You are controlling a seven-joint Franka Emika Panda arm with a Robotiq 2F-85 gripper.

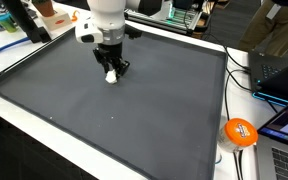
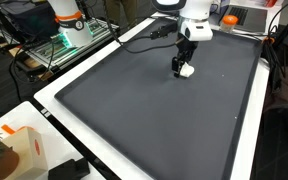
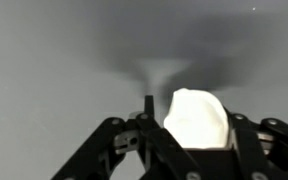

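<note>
Fingers [image 3: 196, 150] stood low over the dark worktop [image 1: 134, 120], releasing a small white lump [image 3: 196, 118] that sat between them in the wrist view. In both exterior views the lump [image 1: 111, 76] showed at the fingertips, touching or just above the mat [image 2: 154, 110]; which, could not be told. Its long axis was not clear.

small white lump [image 1: 111, 75] [image 2: 187, 70] [image 3: 195, 118], on dark grey mat [image 1: 134, 110], between claw fingers
</note>
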